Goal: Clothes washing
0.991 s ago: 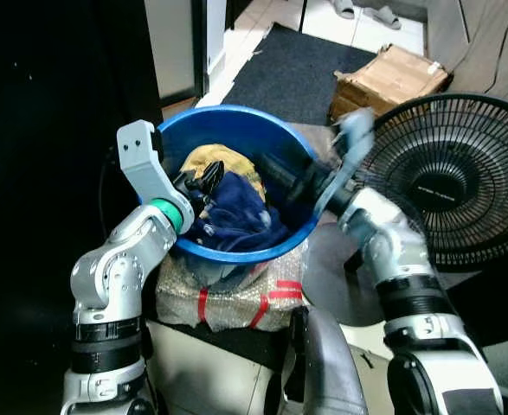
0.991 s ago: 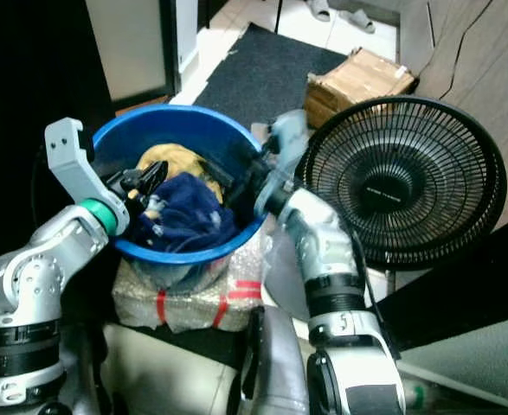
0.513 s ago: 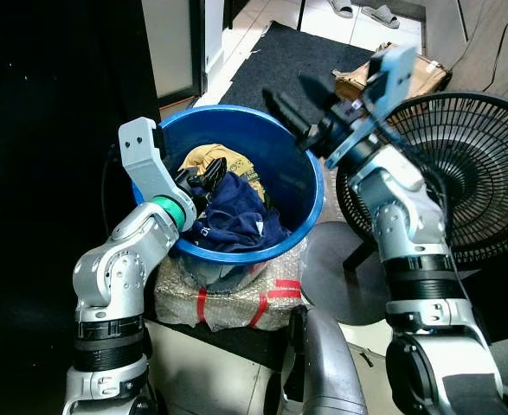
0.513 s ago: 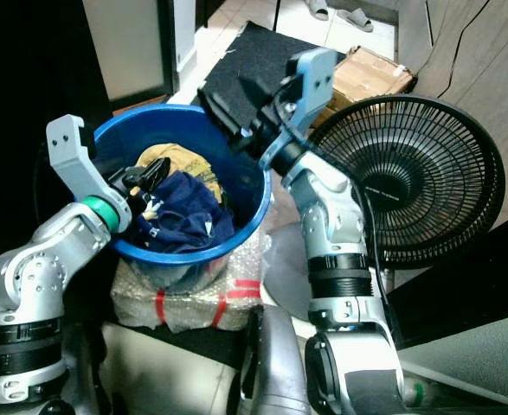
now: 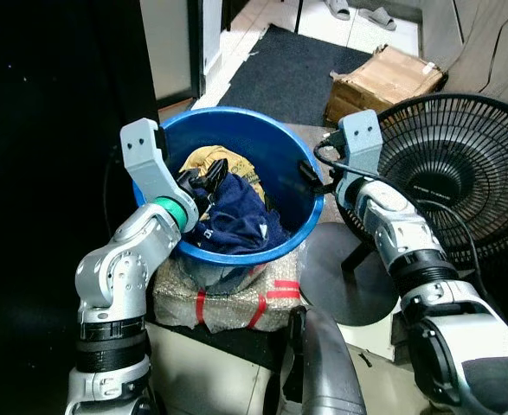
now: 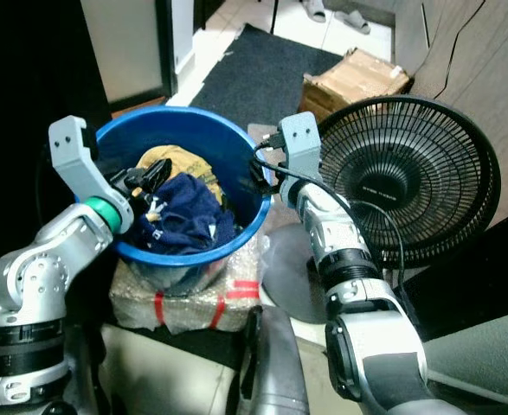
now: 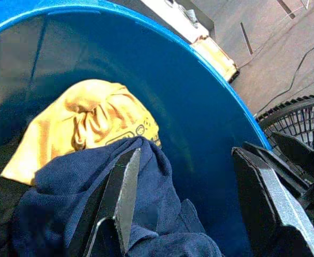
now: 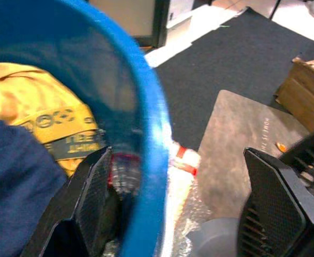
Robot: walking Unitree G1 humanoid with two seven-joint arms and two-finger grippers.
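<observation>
1. The blue tub (image 5: pixel 288 147) of laundry sits on a bundle wrapped in bubble plastic (image 5: pixel 228 298), not on the floor. The right gripper (image 8: pixel 167 214) has its fingers spread wide across the tub's rim, one inside and one outside. Closing and pulling could tip the tub off its soft perch.
2. The left gripper (image 7: pixel 186 206) reaches in from the opposite side, fingers open, one pressing into the navy garment (image 5: pixel 236 212). The yellow garment (image 5: pixel 210 162) lies beneath and behind it. Lifting the navy one may drag the yellow one out.
3. A standing fan (image 5: pixel 457 173) is just beside the right arm; a swing could knock it.
4. The room is cluttered: a dark mat (image 5: pixel 297 69) on pale tiles, a cardboard box (image 5: pixel 383 82) and slippers (image 5: pixel 375 13) near it.
</observation>
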